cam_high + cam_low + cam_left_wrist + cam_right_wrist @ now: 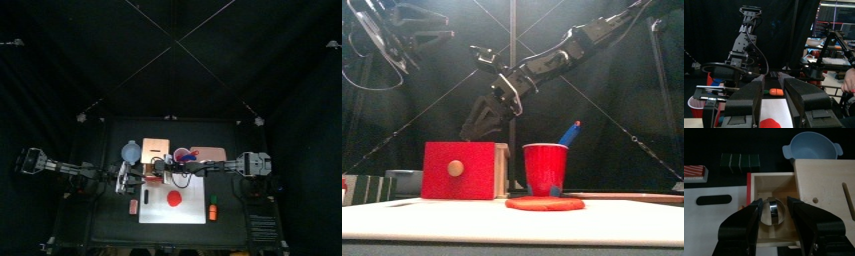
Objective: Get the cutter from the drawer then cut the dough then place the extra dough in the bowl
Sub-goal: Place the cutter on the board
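- My right gripper hangs over the pulled-out drawer of the pale wooden box with the red front, fingers spread wide, gripping nothing.
- The round shiny metal cutter lies in that drawer, straight below and between them. Its long side runs along the red front, so I'd pinch its narrow width.
- Meanwhile my left gripper sits off to the left, also spread and empty, so the right one's clearly nearer.
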Robot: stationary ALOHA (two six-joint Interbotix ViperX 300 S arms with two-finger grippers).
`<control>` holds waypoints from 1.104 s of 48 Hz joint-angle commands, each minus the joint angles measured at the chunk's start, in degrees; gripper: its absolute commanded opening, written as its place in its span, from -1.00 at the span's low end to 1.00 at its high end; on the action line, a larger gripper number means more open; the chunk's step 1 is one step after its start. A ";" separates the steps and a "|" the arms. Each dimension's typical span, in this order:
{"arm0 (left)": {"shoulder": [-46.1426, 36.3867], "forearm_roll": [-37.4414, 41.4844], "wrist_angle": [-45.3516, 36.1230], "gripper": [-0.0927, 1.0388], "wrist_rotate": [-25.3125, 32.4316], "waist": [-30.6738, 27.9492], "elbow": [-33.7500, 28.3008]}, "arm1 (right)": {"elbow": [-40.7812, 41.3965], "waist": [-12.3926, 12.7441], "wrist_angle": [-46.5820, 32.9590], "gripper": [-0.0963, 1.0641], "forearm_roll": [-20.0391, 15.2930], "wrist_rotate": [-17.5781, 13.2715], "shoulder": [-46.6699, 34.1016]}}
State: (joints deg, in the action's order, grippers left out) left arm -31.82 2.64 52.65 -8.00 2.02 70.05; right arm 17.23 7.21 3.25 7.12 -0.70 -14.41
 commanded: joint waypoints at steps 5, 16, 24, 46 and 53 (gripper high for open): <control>-1.49 -0.26 0.62 0.42 -0.18 -0.09 0.53 | -0.70 0.35 0.26 0.54 0.35 0.26 0.09; -1.49 -0.35 0.62 0.42 -0.26 0.18 0.35 | -0.62 0.44 0.35 0.54 0.44 0.09 -0.88; -1.49 -0.26 0.62 0.42 -0.26 0.18 0.44 | -0.70 0.44 0.97 0.51 0.44 0.09 -1.76; -1.49 -2.20 0.62 0.42 -0.26 0.26 0.70 | -1.05 0.09 1.76 0.01 0.62 0.88 -1.41; -1.49 -2.20 0.62 0.42 -0.18 0.26 0.79 | -2.11 -0.44 1.76 0.00 1.85 0.70 0.62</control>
State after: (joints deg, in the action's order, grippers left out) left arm -33.40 0.44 52.73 -8.35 2.20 71.54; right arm 16.79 7.12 5.19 8.35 0.09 -17.40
